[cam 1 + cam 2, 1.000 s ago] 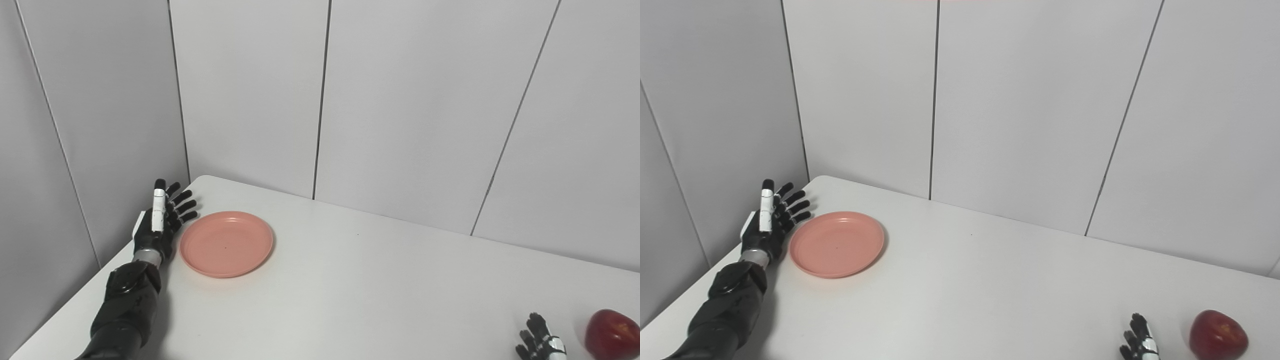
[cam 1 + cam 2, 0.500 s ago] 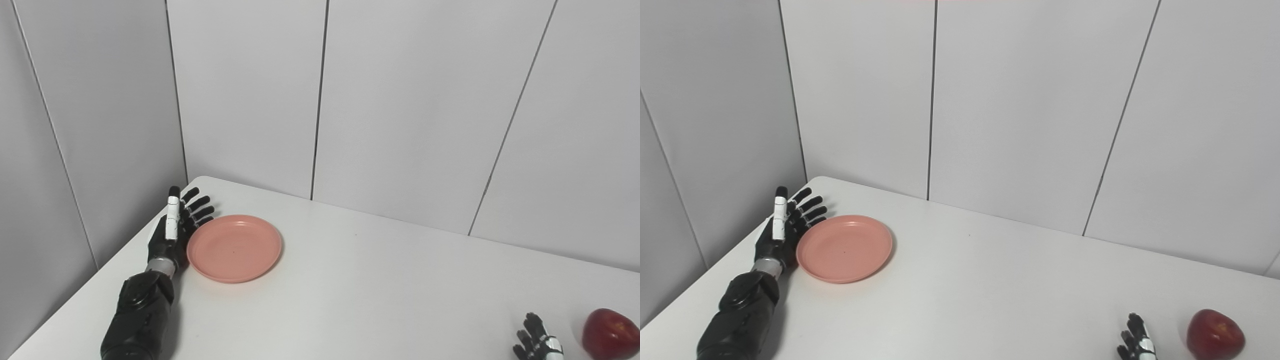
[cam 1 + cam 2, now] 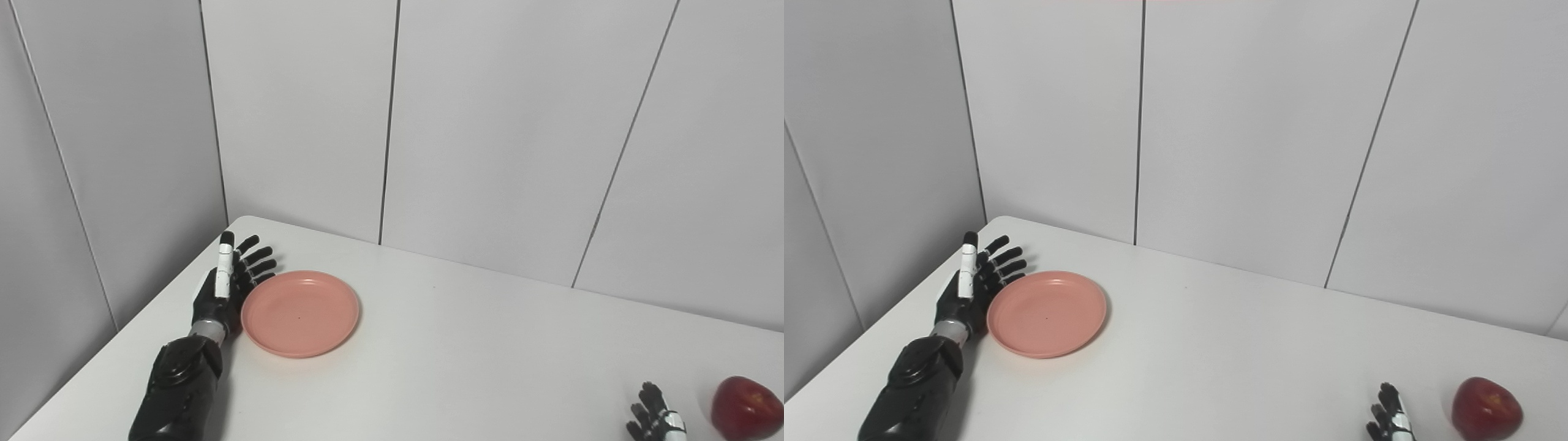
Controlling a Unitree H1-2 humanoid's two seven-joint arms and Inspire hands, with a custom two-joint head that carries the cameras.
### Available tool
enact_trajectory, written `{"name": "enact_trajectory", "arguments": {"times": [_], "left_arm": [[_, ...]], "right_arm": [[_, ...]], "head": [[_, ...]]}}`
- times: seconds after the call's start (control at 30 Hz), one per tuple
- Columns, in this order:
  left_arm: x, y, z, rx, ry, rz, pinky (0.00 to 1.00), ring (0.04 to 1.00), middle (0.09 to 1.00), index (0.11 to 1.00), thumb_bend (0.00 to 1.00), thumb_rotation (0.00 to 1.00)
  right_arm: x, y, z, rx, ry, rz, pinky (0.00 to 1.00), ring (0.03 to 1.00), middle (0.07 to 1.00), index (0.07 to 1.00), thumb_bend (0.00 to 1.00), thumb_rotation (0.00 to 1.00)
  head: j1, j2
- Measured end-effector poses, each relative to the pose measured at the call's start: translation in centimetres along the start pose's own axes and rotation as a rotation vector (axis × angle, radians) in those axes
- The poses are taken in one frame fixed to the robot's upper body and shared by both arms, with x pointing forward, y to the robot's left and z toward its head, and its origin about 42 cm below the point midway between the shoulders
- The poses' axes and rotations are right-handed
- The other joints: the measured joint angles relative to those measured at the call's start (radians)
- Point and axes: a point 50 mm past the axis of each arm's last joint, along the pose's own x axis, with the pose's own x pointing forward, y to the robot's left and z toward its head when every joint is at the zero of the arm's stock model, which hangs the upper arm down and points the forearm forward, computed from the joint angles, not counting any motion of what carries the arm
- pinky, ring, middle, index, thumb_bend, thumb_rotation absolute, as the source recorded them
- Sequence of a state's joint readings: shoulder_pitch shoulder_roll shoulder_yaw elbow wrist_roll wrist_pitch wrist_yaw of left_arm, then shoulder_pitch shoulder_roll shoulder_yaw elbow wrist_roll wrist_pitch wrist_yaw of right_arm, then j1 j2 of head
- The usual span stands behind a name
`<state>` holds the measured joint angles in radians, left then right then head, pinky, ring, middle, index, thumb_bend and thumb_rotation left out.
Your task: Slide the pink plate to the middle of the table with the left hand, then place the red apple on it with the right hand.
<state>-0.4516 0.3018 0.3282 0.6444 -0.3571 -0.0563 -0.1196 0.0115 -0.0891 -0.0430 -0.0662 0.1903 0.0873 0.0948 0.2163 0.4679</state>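
The pink plate lies flat on the white table, left of the middle. My left hand stands on edge, open, with its fingers spread and its palm against the plate's left rim. The red apple sits near the table's right front corner. Only the fingertips of my right hand rise above the bottom edge just left of the apple, spread open and apart from it.
Grey panelled walls close in behind the table and along its left side. The table's left edge runs close beside my left forearm. The stretch between plate and apple is bare white tabletop.
My left hand has pushed the pink plate to the right, away from the left edge. The right hand and the apple have stayed put.
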Motion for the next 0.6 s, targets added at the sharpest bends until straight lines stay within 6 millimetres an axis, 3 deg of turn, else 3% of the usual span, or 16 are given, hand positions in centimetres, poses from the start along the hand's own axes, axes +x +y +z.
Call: {"name": "enact_trajectory", "arguments": {"times": [0.33, 0.6], "left_arm": [[-0.2, -0.8, -0.2, 0.015, 0.008, -0.017, 0.7, 0.749, 0.794, 0.809, 0.93, 0.97], [-0.1, -3.4, -1.0, 0.027, 0.03, -0.072, 0.75, 0.785, 0.829, 0.837, 0.89, 0.98]], "right_arm": [[0.0, 0.0, 0.0, 0.001, 0.0, -0.001, 1.0, 1.0, 0.997, 0.961, 0.78, 1.0], [0.0, 0.2, 0.0, -0.01, 0.0, 0.001, 1.0, 1.0, 0.997, 0.97, 0.78, 1.0]], "head": [[-0.008, 0.005], [-0.017, 0.009]]}}
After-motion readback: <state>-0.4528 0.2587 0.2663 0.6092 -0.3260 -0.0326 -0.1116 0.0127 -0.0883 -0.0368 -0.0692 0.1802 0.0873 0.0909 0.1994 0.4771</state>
